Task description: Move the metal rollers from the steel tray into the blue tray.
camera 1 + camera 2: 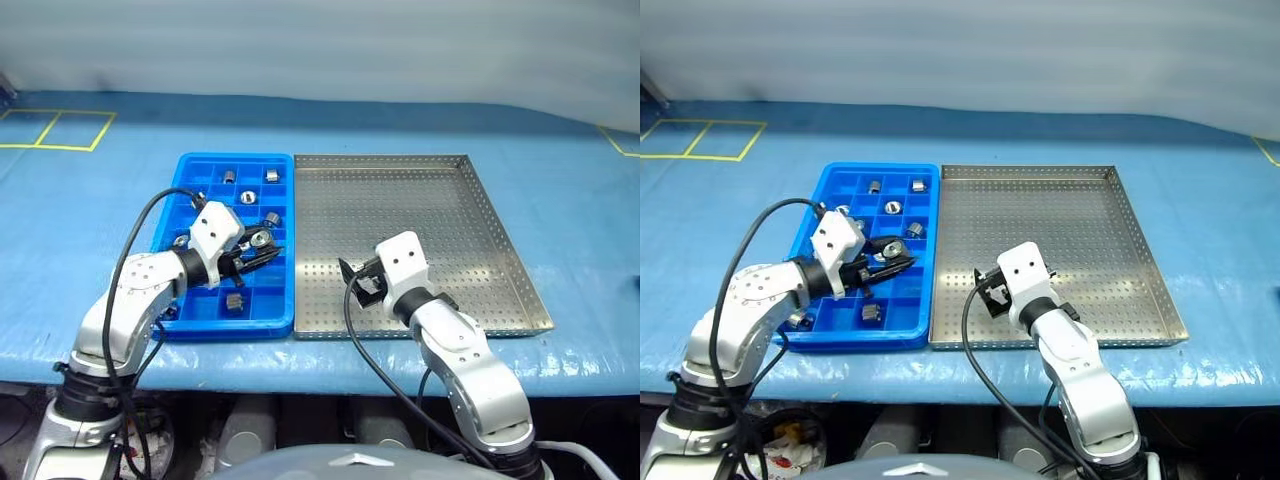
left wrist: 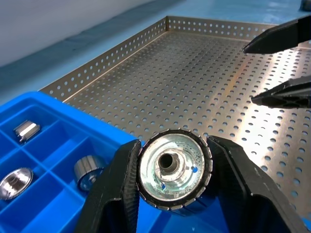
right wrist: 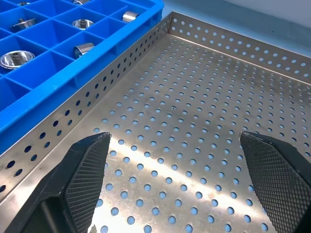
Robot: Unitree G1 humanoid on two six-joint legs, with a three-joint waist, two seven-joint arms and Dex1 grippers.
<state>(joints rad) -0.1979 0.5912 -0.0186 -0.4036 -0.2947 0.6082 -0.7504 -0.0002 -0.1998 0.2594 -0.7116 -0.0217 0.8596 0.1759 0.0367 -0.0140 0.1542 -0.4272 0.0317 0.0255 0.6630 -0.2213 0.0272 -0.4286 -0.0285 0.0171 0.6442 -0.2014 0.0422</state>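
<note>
Blue-covered table (image 1: 90, 210) — left end effector (image 2: 172, 170) pinching roller (image 2: 173, 169); right end effector (image 3: 175, 160) spread wide — empty.

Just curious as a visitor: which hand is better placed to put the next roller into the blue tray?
The left. Its hand already grips a metal roller above the blue tray. The right hand hangs open over the steel tray, holding nothing.

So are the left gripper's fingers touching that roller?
Touching. The left wrist view shows both fingers of the left gripper pressed against the metal roller, with no gap.
</note>
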